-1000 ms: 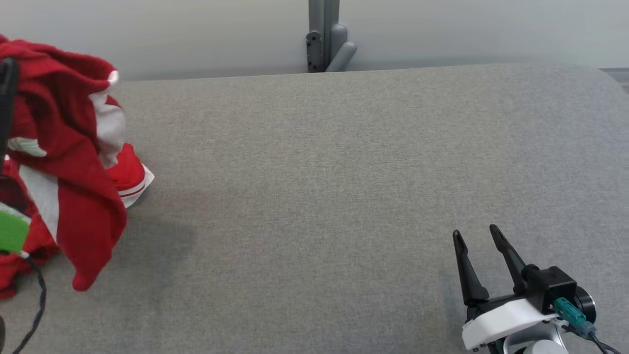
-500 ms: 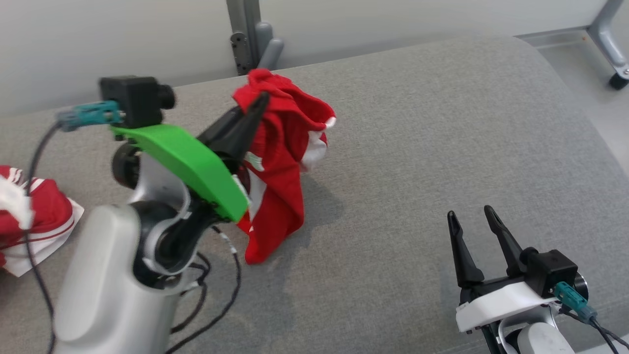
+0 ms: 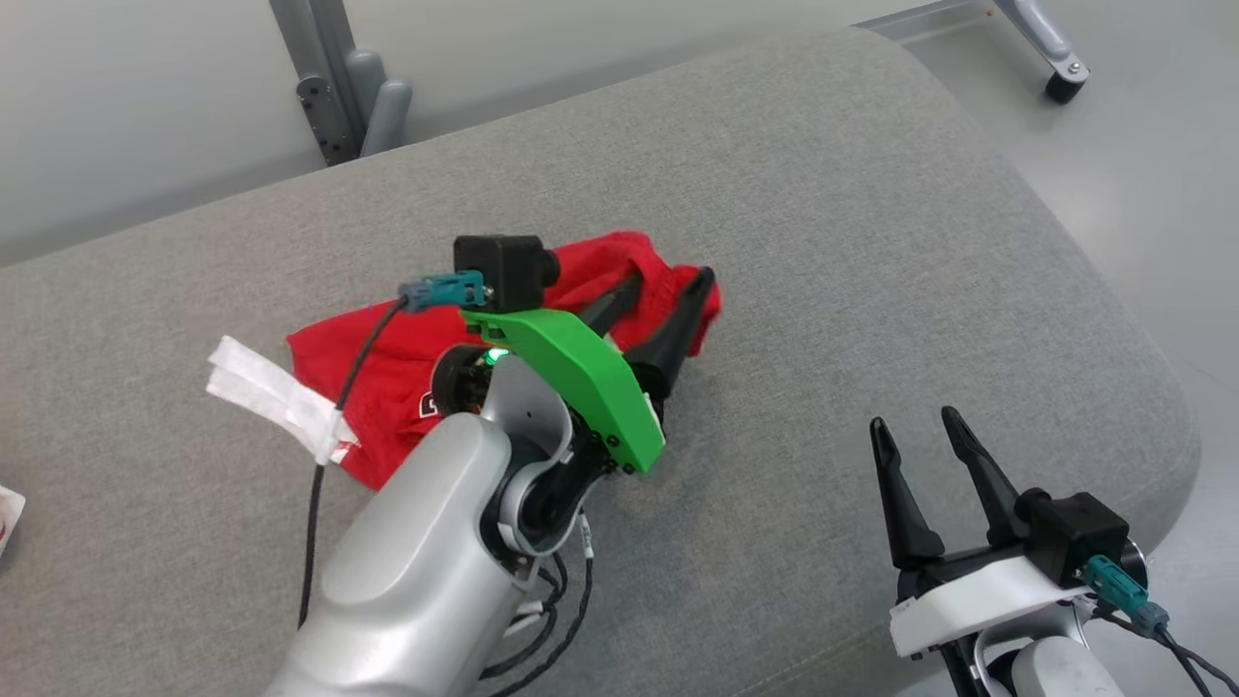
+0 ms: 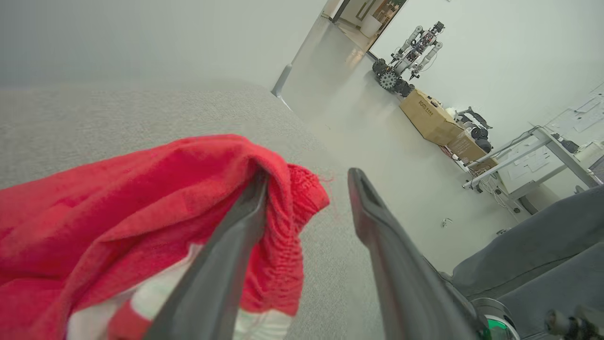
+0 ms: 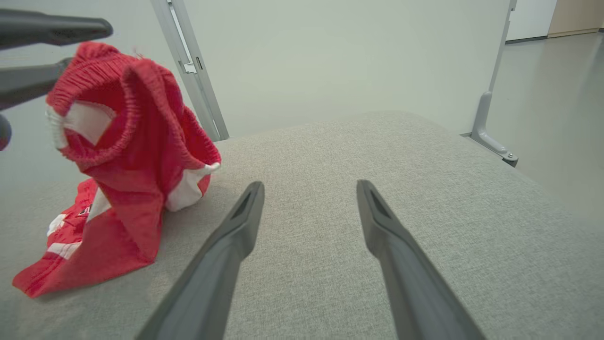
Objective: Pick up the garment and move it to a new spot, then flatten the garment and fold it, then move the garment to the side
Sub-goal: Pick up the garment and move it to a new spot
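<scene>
Where the garment lies: garment (image 3: 382, 387) is laid on the grey worktop (image 3: 871, 242), its long axis running near-left to far-right.
Left jaws: left gripper (image 3: 670, 281) is spread at the far-right end; cloth touches one finger, unpinched.
Right jaws: right gripper (image 3: 913, 418) is spread, empty, well apart.
Nearer arm: left.

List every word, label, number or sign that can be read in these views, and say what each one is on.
Nothing here can be read in full.
Red garment: a small dark and white print beside the left arm's wrist, too blurred to read.
Cardboard box: dark print on its side, too small to read.
Papers on the far wall: too small to read.
White tag on the cable: no writing can be made out.
</scene>
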